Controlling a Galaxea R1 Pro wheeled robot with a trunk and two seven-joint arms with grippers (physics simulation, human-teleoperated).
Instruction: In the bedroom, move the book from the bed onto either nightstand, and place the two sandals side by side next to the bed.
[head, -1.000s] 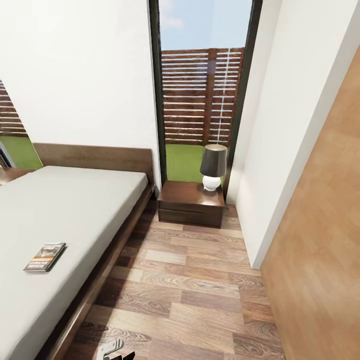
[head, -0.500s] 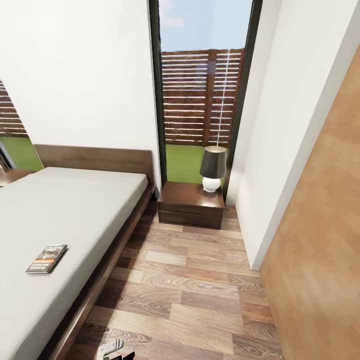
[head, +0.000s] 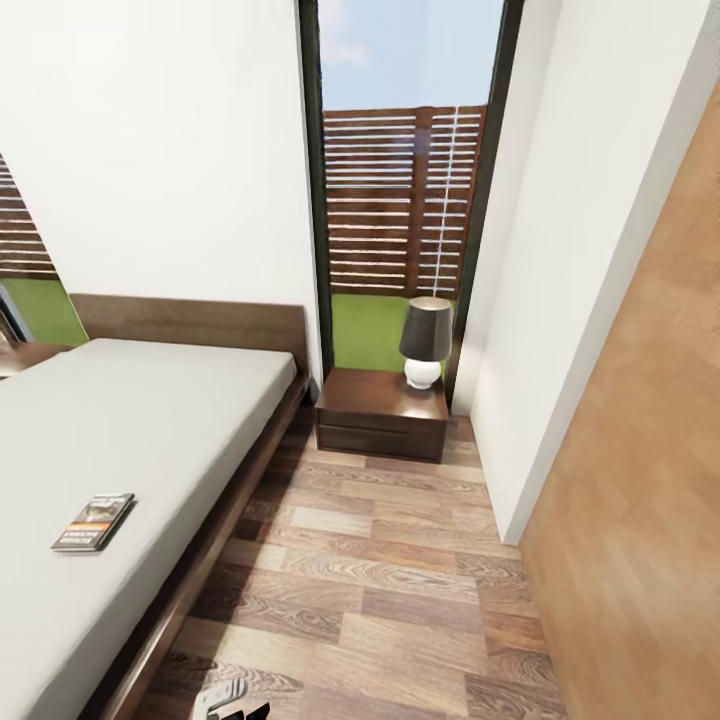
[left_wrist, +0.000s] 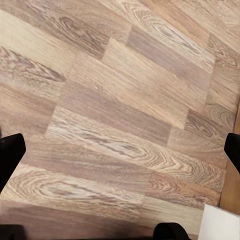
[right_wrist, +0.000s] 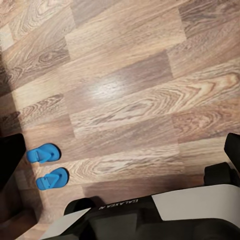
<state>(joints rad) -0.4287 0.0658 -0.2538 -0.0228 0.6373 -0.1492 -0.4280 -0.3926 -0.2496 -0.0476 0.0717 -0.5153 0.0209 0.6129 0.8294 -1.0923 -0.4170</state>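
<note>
Your head camera looks down the aisle between the bed (head: 150, 420) and a white wall. The book (head: 94, 521) lies flat on the grey mattress, near the edge that faces the aisle and well short of the headboard (head: 190, 320). It touches nothing but the mattress.

One nightstand (head: 381, 412) stands at the far end of the aisle, just beside the head of the bed and in front of the tall window (head: 405, 190). A lamp (head: 425, 341) with a dark shade and white base sits on its top toward the back corner nearest the white wall; the part of the top on the bed's side is bare.

Your right wrist camera finds both sandals (right_wrist: 47, 165) on the wood floor (head: 380, 570), lying close together and roughly parallel but apart, beside a dark shadowed edge. That edge belongs to the bed.

Left end effector (left_wrist: 120, 155): dark fingertips (left_wrist: 10, 152) show at opposite edges of the left wrist view, spread wide, with only floor between them. Right end effector (right_wrist: 120, 155): its fingertips (right_wrist: 11, 159) likewise sit far apart at the frame edges, holding nothing, above the floor and part of your robot's white and black base (right_wrist: 150, 212).
</note>
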